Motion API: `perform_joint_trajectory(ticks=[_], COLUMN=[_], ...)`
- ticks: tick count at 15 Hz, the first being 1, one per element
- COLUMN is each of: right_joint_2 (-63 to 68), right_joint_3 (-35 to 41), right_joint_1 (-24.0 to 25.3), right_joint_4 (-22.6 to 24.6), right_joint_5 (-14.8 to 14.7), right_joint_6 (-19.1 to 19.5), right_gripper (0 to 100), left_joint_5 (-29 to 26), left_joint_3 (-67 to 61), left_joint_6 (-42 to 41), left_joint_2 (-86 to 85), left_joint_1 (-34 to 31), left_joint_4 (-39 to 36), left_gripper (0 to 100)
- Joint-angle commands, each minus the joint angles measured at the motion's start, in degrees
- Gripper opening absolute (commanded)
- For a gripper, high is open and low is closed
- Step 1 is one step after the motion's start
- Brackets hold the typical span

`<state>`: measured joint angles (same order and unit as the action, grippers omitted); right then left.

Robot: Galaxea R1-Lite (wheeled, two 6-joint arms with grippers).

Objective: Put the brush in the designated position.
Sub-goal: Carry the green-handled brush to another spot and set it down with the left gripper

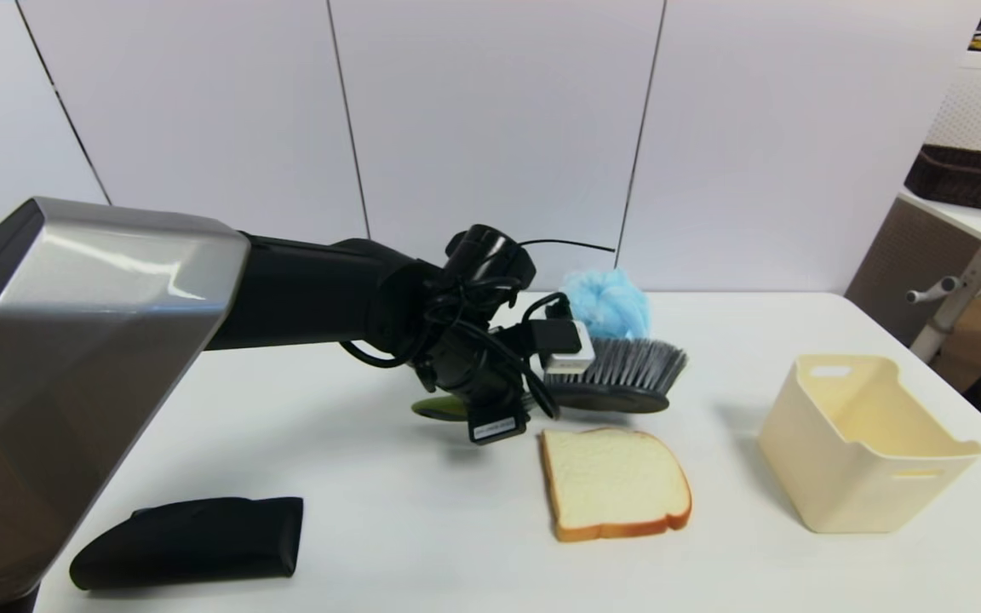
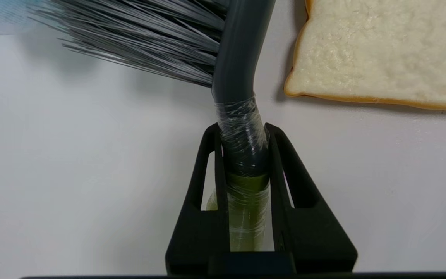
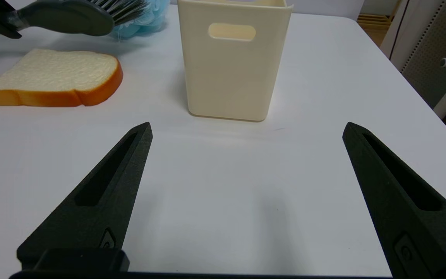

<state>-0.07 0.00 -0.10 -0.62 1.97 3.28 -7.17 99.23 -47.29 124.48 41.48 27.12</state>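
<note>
My left gripper (image 2: 242,130) is shut on the brush (image 1: 618,375), clamping the slim handle where grey meets green, over clear wrap. The brush's black oval head and grey bristles (image 2: 149,35) stick out to the right, held a little above the white tabletop (image 1: 422,511), just behind the bread. In the head view the left gripper (image 1: 524,393) sits mid-table, left of the brush head. The right wrist view catches the brush head (image 3: 66,17) at the far side. My right gripper (image 3: 247,126) hovers open over bare table near the bin. No mark shows the designated position.
A bread slice (image 1: 614,494) lies in front of the brush. A blue mesh pouf (image 1: 608,302) sits behind it. A cream plastic bin (image 1: 865,451) stands to the right. A black pouch (image 1: 192,541) lies at the front left. The table's right edge is close to the bin.
</note>
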Motion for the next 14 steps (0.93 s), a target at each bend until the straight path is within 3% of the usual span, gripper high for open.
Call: perform_joint_trajectory(ticks=[1,14], right_joint_2=[0.1,0.1], right_joint_3=[0.1,0.1], right_joint_1=[0.0,0.0], right_joint_4=[0.0,0.0], right_joint_5=[0.0,0.0], right_joint_6=[0.1,0.1], right_gripper=[100,100], left_joint_5=[0.0,0.0], left_joint_3=[0.2,0.3], left_joint_6=[-0.3,0.1], left_joint_2=[1.1,3.8], left_joint_1=[0.0,-0.1], left_joint_4=[-0.7,-3.0], left_gripper=[0,0])
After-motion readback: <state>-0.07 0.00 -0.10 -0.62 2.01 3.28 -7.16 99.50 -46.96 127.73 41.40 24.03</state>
